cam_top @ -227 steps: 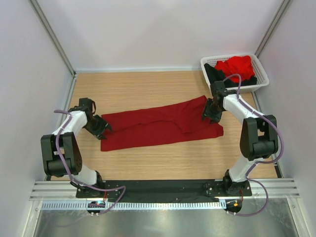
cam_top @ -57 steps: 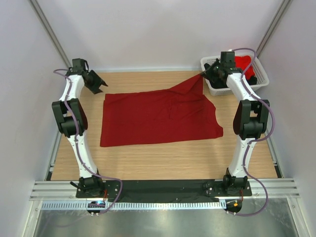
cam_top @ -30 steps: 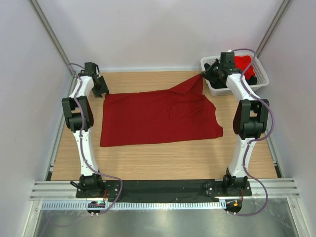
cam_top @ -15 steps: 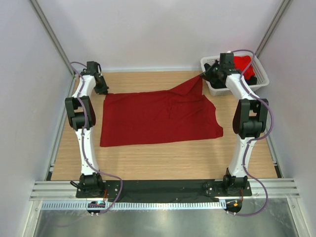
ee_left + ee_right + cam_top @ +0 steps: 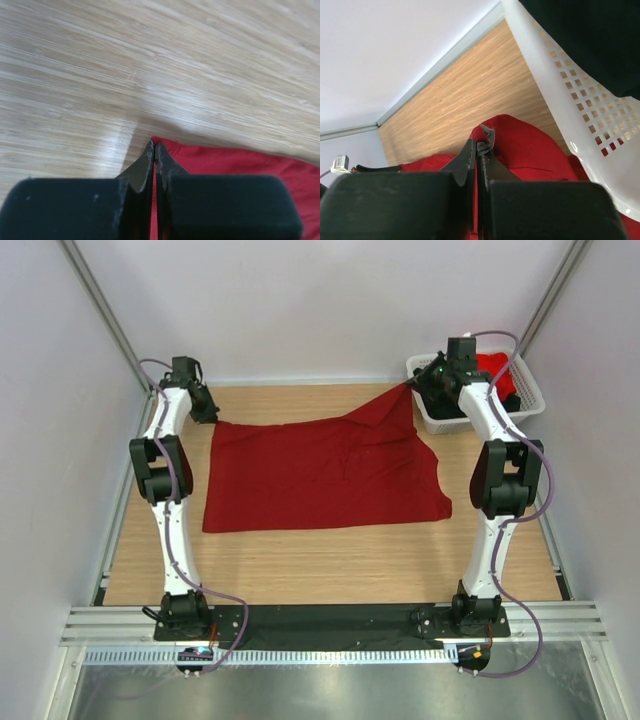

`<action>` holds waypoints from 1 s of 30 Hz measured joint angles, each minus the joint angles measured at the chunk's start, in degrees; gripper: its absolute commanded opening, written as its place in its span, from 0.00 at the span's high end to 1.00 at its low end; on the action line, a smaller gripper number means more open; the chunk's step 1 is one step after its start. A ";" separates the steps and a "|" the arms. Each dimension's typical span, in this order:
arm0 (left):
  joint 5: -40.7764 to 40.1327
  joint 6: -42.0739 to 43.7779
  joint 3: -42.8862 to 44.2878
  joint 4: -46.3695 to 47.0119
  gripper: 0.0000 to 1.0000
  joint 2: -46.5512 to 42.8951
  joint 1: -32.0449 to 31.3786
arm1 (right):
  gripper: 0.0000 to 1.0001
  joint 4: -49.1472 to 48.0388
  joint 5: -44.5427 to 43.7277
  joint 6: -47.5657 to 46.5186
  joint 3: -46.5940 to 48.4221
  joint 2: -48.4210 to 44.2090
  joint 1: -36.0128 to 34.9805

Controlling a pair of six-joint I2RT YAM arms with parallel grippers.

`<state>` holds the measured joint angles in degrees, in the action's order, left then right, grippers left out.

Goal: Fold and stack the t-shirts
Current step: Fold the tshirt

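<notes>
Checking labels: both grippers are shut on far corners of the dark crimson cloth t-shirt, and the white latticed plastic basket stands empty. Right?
Not empty: the top view shows a bright red cloth shirt and a black cloth shirt in the white latticed plastic basket. The left gripper and right gripper are shut on the dark crimson t-shirt's far corners.

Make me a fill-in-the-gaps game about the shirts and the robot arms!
The dark red t-shirt lies spread on the wooden ____.
A black shirt and a bright red shirt sit in the white ____.
Beside it, the ____ arm's fingers pinch the dark shirt's lifted corner.
Missing words: table; basket; right.
</notes>
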<state>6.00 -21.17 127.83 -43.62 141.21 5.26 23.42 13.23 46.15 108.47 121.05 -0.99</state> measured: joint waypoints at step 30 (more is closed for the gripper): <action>12.87 -11.93 -2.38 -4.50 1.00 -7.21 3.80 | 0.99 12.94 -0.63 2.36 -5.35 -8.22 0.00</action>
<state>18.87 -33.10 125.45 -48.12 133.99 9.06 36.36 12.60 48.51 103.11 112.84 -0.99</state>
